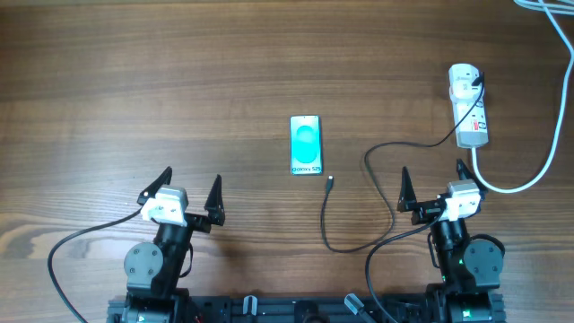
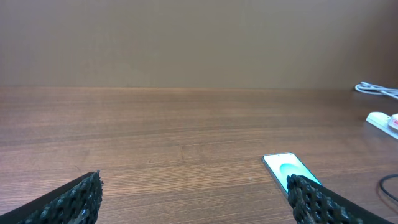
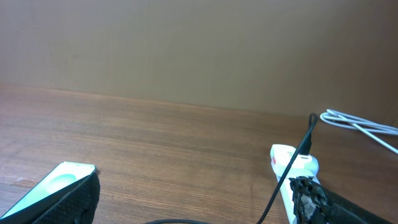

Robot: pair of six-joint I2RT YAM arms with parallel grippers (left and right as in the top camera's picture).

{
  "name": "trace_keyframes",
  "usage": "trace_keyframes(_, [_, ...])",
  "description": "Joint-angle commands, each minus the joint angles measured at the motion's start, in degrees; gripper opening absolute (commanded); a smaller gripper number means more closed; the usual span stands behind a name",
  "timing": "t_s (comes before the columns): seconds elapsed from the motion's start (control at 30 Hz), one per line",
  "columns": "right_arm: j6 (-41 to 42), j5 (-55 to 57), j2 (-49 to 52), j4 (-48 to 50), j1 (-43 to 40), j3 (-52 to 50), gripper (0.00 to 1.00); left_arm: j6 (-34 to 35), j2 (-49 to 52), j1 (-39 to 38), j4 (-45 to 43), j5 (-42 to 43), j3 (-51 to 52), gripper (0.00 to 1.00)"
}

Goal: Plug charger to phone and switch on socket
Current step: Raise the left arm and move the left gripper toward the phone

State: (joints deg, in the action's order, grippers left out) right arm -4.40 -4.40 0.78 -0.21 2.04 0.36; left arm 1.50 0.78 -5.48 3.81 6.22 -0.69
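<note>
1. Nearest the robot's base, at lower left in the overhead view: left gripper [image 1: 190, 179], jaws spread wide, holding nothing, hovering over bare wooden table [image 1: 179, 72].
2. At lower right, level with it: right gripper [image 1: 432, 175], jaws likewise spread wide and empty, with the socket's near end just beyond it.
3. Between the two arms, nearer the right one: the charger [image 1: 324, 220], a thin black cable lying slack on the wood, looping down toward the robot, curving back past the right gripper and running on to the socket.
4. Loose end of that cable: small connector tip [image 1: 331, 181], lying just beside the phone's near right corner, close but not inserted.
5. Further out, about mid-table: the phone [image 1: 306, 145], flat, turquoise screen up, long side pointing away from the robot. Seen low in the left wrist view [image 2: 286, 168] and at the lower left corner of the right wrist view [image 3: 53, 183].
6. Far right: the socket [image 1: 469, 106], a white power strip lying lengthwise, black plug [image 1: 476, 84] sitting at its far end. Switch position impossible to tell.
7. From the socket's near end: thick white cable [image 1: 507, 189], sweeping right, then up past the frame's top right corner.
</note>
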Motion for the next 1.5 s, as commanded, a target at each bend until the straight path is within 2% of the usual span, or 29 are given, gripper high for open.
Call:
trace_keyframes(0.0, [-0.1, 0.8, 0.9, 0.2, -0.2, 0.0, 1.0, -1.1, -0.4, 0.5, 0.2, -0.7, 0.3, 1.0])
trace_keyframes(1.13, [-0.1, 0.8, 0.9, 0.2, -0.2, 0.0, 1.0, -1.1, -0.4, 0.5, 0.2, -0.7, 0.3, 1.0])
trace_keyframes(1.2, [-0.1, 0.8, 0.9, 0.2, -0.2, 0.0, 1.0, -1.1, -0.4, 0.5, -0.5, 2.5, 0.3, 1.0])
trace_keyframes(1.3, [-0.1, 0.8, 0.9, 0.2, -0.2, 0.0, 1.0, -1.1, -0.4, 0.5, -2.3, 15.2, 0.3, 1.0])
trace_keyframes(1.37, [-0.1, 0.8, 0.9, 0.2, -0.2, 0.0, 1.0, -1.0, -0.4, 0.5, -4.1, 18.1, 0.3, 1.0])
trace_keyframes(1.47, [-0.1, 0.8, 0.9, 0.2, -0.2, 0.0, 1.0, 0.7, -0.4, 0.5, -11.6, 21.3, 0.3, 1.0])
